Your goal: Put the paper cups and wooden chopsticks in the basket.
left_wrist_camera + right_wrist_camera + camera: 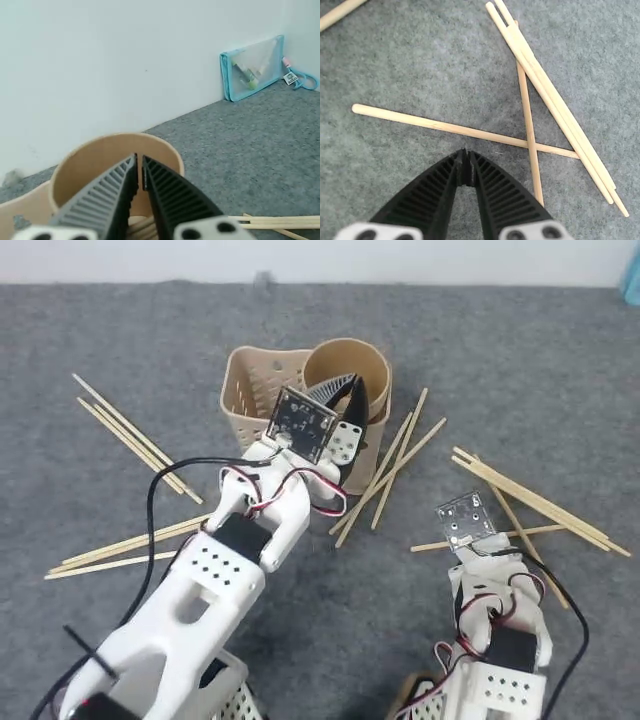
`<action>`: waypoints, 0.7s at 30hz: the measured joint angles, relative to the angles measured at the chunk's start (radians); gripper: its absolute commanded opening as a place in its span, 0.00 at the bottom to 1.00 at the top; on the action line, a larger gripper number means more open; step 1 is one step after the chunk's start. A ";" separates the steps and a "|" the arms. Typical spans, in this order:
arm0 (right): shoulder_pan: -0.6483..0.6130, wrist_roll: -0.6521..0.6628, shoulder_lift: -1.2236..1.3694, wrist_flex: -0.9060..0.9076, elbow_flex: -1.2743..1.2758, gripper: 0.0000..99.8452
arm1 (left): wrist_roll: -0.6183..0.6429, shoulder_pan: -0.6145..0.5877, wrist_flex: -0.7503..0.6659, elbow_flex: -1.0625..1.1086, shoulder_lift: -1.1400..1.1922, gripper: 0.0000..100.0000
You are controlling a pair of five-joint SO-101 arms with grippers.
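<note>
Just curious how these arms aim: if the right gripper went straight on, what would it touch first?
Probably the single wooden chopstick lying crosswise just ahead of the shut right gripper, though it may land on the grey mat first; depth is unclear.

Rough, matt grey felt-like cloth surface (pixel 520 360); smooth pale wooden chopsticks (pixel 445 127); a matt tan paper cup (pixel 335 360); a slotted beige basket (pixel 250 390), probably matt plastic.

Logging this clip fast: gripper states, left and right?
Left gripper: shut, tips over the cup; no grip seen.
Right gripper: shut, empty, near chopsticks.
</note>
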 measured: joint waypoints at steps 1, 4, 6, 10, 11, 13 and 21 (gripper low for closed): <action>0.000 0.000 0.000 0.000 0.000 0.01 | 0.002 -0.012 0.009 -0.003 -0.025 0.01; 0.000 0.000 0.000 0.000 0.000 0.01 | 0.000 -0.064 0.066 -0.037 -0.130 0.01; 0.000 0.000 0.000 0.000 0.000 0.01 | 0.002 -0.110 0.138 -0.075 -0.216 0.01; 0.000 0.000 0.000 0.000 0.000 0.01 | 0.002 -0.226 0.333 -0.157 -0.381 0.01; 0.000 0.000 0.000 0.000 0.000 0.01 | 0.002 -0.262 0.397 -0.173 -0.419 0.01; 0.000 0.000 0.000 0.000 0.000 0.01 | 0.002 -0.356 0.548 -0.190 -0.500 0.01; 0.000 0.000 0.000 0.000 0.000 0.01 | 0.003 -0.726 0.810 0.064 -0.842 0.01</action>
